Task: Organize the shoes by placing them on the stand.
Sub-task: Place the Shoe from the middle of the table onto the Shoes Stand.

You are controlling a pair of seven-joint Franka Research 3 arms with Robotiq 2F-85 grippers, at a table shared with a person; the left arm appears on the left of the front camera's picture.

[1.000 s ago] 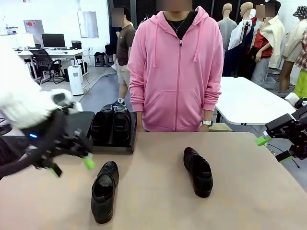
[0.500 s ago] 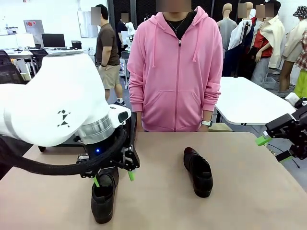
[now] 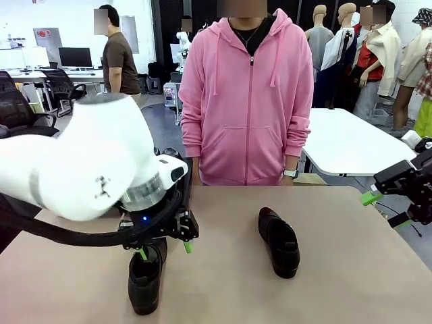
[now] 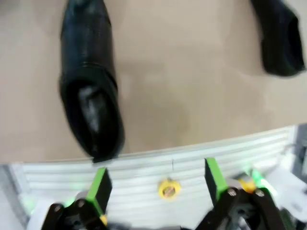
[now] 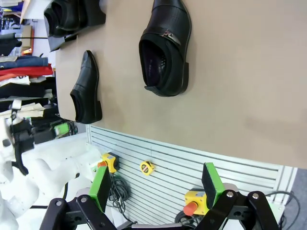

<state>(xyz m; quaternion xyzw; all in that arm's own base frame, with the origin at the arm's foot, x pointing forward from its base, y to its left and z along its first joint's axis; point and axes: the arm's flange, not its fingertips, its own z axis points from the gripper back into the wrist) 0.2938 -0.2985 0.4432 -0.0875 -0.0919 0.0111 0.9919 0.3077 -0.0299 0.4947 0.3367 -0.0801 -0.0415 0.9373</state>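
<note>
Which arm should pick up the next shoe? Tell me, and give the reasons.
Left. The left gripper hangs open just above the near shoe. The right gripper, also open, sits off at the right edge of the table, apart from the middle shoe.

Across my tan bench (image 3: 337,283) stands a person in a pink hoodie (image 3: 246,101) — behind them a white table (image 3: 351,142), a desk (image 3: 67,73) with a dark monitor (image 3: 75,57), a black office chair (image 3: 20,111) and a second person in a brown T-shirt (image 3: 118,61) — and a yellow tape measure (image 5: 146,166) sits on the slatted panel (image 5: 192,160) under its near edge.
</note>
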